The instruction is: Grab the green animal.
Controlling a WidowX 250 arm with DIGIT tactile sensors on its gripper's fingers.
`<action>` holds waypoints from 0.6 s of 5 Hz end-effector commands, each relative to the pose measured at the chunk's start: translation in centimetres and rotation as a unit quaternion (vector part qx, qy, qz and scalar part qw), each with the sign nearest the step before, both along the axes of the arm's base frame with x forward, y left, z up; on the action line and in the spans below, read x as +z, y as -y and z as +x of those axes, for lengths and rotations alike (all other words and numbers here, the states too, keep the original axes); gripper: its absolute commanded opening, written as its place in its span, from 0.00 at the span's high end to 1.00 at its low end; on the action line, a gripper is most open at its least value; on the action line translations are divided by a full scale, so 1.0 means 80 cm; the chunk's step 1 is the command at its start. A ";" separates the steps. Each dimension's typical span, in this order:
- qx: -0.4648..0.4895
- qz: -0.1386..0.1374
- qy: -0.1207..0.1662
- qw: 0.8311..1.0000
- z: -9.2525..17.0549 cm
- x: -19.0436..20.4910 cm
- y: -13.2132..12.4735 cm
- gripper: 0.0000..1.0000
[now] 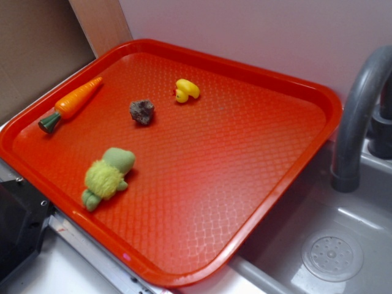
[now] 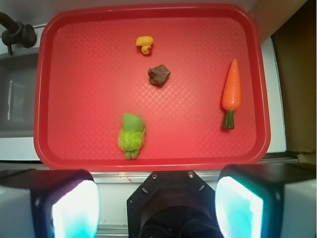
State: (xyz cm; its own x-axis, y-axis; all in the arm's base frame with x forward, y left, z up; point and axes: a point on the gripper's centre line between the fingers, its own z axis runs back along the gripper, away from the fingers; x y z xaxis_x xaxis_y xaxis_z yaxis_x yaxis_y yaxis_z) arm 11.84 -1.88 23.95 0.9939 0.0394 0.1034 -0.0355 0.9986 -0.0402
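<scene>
You are looking down on a red tray [image 2: 49,94] from the wrist view; the turtle [image 2: 131,136] is lying near the tray's front edge, a little left of centre, its pale green head pointing away from the claw [image 2: 157,208] and its fuzzy yellow-green shell sitting behind the head. In the exterior view the turtle [image 1: 108,177] is resting close to the tray's [image 1: 245,202] near-left rim, apart from everything else.

The claw's two fingers are standing wide apart at the bottom of the wrist view, one at each lower corner, with nothing between them; the claw is hovering off the tray's front edge, well short of the turtle, and is gripping nothing.

A brown lump [image 2: 159,75] is lying near the middle of the tray, beyond the turtle; a duck [image 2: 144,44] is sitting just past the lump, toward the far rim. A carrot [image 2: 231,92] is lying along the right side of the tray in the wrist view, its green top pointing toward the claw.

In the exterior view a grey faucet [image 1: 358,116] is curving over a sink [image 1: 331,251] beside the tray; one corner of the tray is overhanging the sink.
</scene>
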 end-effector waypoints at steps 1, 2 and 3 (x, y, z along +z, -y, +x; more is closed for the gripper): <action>0.012 0.005 0.037 0.999 0.036 -0.035 0.045 0.00; 0.009 0.014 0.034 0.999 0.040 -0.073 0.060 0.00; -0.010 0.019 -0.002 1.000 0.037 -0.130 0.067 0.00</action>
